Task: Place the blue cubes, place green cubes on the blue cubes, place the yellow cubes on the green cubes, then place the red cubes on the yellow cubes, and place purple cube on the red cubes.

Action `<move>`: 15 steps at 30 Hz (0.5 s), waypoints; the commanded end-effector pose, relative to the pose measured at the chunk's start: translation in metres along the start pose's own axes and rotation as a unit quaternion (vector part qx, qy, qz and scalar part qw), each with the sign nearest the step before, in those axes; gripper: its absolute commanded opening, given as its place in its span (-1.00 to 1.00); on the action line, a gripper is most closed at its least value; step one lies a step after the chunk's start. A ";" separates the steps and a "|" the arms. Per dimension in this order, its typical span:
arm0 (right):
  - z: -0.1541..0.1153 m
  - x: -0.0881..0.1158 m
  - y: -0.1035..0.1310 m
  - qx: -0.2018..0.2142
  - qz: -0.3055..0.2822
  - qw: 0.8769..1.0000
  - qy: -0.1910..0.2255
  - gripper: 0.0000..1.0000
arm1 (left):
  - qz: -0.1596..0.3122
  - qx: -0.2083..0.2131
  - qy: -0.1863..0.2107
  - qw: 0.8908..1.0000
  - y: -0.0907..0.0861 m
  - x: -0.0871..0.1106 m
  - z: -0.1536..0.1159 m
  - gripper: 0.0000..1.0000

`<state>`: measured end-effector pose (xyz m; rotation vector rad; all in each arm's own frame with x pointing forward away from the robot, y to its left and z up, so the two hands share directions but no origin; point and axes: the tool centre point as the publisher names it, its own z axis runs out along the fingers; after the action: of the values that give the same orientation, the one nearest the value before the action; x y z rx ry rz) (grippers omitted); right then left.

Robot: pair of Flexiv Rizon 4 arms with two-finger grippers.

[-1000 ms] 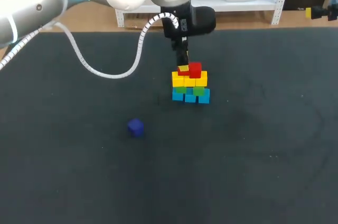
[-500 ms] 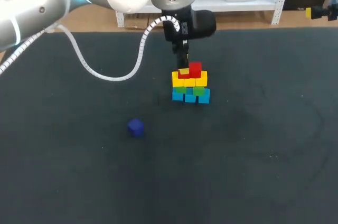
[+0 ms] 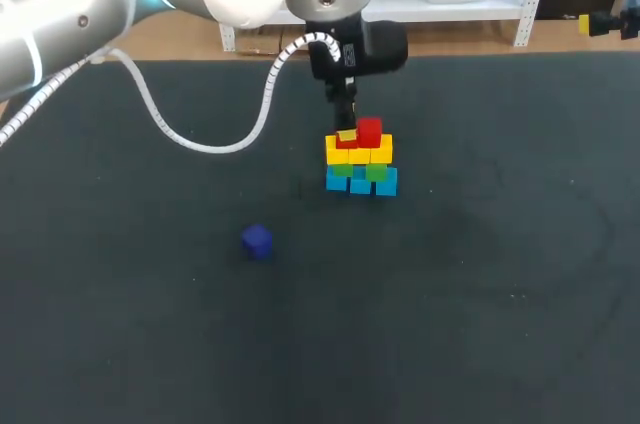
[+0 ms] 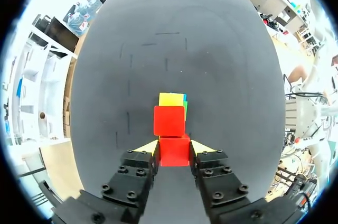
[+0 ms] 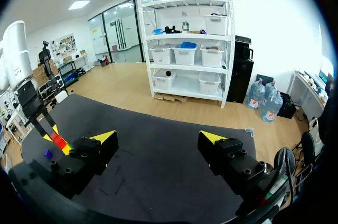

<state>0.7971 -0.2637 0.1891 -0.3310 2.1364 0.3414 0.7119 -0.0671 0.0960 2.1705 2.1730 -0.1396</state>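
Left fingers [image 4: 147, 148] pinch a red cube [image 4: 174, 150] atop the stack [image 3: 360, 159], a second red cube [image 4: 169, 121] just to the right; the lower layers are mostly hidden beneath. Right fingers [image 5: 103, 138] stand spread wide above the desk [image 3: 480, 294]. Purple cube [image 3: 257, 241] lies well apart from both.

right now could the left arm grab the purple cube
Probably not yet: the left tool is shut on a red cube at the top of the stack. The purple cube lies alone on the table, so the path looks free once it lets go.
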 end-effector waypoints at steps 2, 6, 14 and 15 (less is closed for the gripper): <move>0.000 0.000 0.000 -0.001 0.000 1.000 0.000 1.00 | 0.000 -0.001 -0.002 1.000 0.001 -0.001 0.000 -1.00; 0.000 0.000 0.000 -0.001 0.000 1.000 0.000 1.00 | 0.000 0.000 -0.002 1.000 0.001 -0.001 0.000 -1.00; 0.000 0.000 0.000 -0.001 0.000 1.000 0.000 1.00 | 0.005 0.002 -0.001 1.000 0.000 -0.001 0.000 1.00; 0.000 0.000 0.000 -0.001 0.000 1.000 0.000 1.00 | 0.003 -0.003 -0.003 1.000 0.000 -0.001 0.000 1.00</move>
<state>0.7971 -0.2637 0.1891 -0.3310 2.1364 0.3414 0.7115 -0.0686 0.0961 2.1786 2.1626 -0.1433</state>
